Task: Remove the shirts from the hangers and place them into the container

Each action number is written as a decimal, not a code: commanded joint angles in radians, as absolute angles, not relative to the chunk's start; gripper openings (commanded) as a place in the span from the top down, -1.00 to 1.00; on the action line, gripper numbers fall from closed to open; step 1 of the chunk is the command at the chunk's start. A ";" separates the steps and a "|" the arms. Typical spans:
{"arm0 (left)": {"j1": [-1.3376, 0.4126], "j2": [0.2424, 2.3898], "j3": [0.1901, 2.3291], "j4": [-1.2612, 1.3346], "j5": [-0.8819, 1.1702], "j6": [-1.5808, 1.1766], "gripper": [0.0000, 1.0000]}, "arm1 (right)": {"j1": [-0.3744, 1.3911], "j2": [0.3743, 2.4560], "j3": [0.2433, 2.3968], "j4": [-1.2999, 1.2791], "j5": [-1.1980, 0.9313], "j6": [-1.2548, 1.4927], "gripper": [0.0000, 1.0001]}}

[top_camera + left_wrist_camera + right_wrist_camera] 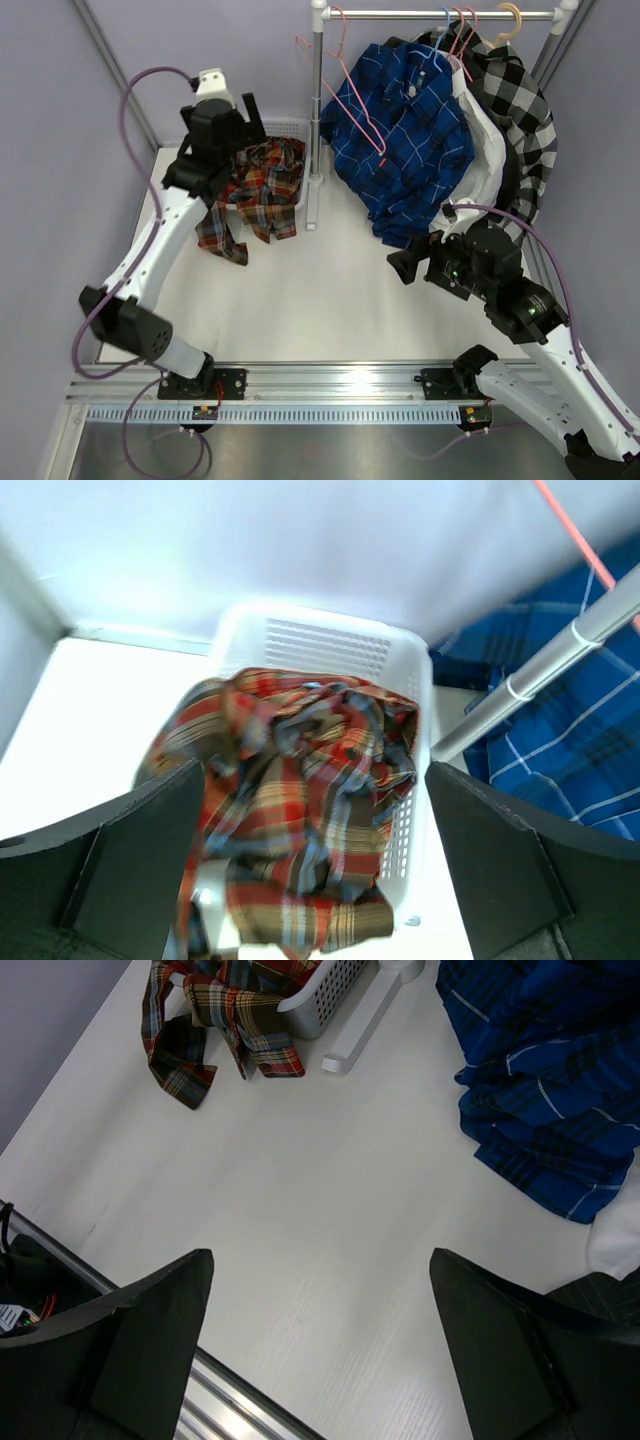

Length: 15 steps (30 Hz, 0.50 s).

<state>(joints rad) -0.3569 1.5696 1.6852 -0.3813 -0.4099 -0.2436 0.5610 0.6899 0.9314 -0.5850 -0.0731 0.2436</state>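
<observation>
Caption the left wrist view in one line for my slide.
Open left gripper hovers over the plaid shirt heaped in the white basket, the blue shirt and rack pole at right.

no readable text, labels or numbers anywhere

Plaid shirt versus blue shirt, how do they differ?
The red-orange-navy plaid shirt lies crumpled in the white plastic basket, spilling over its rim; the royal blue white-gridded shirt hangs from the metal rail. The plaid shirt mixes several colours; the blue shirt only two. Both are checked.
</observation>
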 commanded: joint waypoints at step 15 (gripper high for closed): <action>-0.342 1.279 0.850 -0.385 -0.655 -0.661 -0.97 | 0.557 0.641 0.914 -0.522 -0.144 0.261 -0.99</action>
